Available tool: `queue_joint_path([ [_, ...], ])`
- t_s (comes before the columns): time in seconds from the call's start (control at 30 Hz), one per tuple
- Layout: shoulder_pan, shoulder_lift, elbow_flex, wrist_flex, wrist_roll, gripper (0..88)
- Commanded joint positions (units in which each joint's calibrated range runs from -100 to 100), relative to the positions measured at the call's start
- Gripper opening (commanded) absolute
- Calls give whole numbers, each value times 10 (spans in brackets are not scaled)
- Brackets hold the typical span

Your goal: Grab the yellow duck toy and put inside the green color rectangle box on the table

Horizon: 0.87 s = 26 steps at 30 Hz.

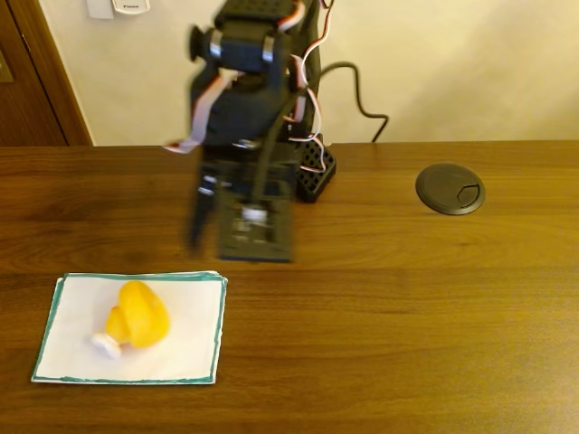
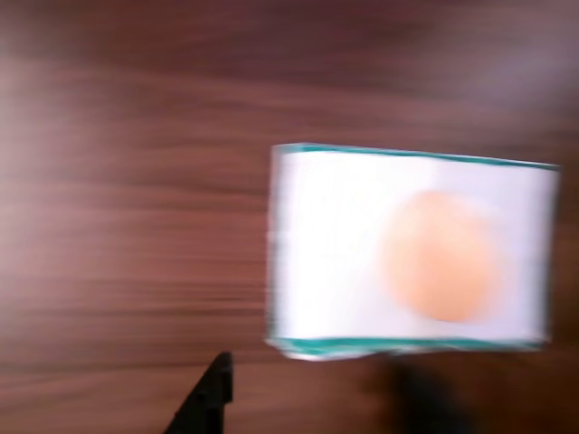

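Observation:
The yellow duck toy (image 1: 137, 314) lies tipped over on the white sheet with the green border (image 1: 185, 348), at the front left of the table (image 1: 407, 316); its white base piece points to the front left. My gripper (image 1: 222, 250) hangs blurred above the bare wood behind the sheet, apart from the duck, open and holding nothing. In the wrist view the sheet (image 2: 326, 253) and the duck (image 2: 441, 256) show as a blur to the right. One dark fingertip (image 2: 210, 402) enters from the bottom edge, well left of the duck.
A round dark grommet cap (image 1: 450, 188) is set in the table at the back right. The arm's base (image 1: 312, 172) and its cables stand at the back centre against a pale wall. Bare wood stretches across the right and front.

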Motion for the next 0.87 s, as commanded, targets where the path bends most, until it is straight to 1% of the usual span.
queue_joint_path([
  [0.0, -135, -44, 91, -41, -53, 24],
  [0.03, -161, -41, 110, -50, -64, 9],
  [0.1, -185, -59, 152, -58, -77, 3],
  [0.27, -174, -214, 313, -71, -84, 2],
  [0.37, -164, -347, 388, -31, -84, 2],
  [0.43, -163, -488, 448, 21, -81, 2],
  [0.53, -166, -489, 467, 14, -82, 2],
  [0.63, -172, -489, 484, -19, -77, 6],
  [0.73, -169, -489, 488, -10, -93, 6],
  [0.83, -169, -489, 488, -4, -100, 8],
])
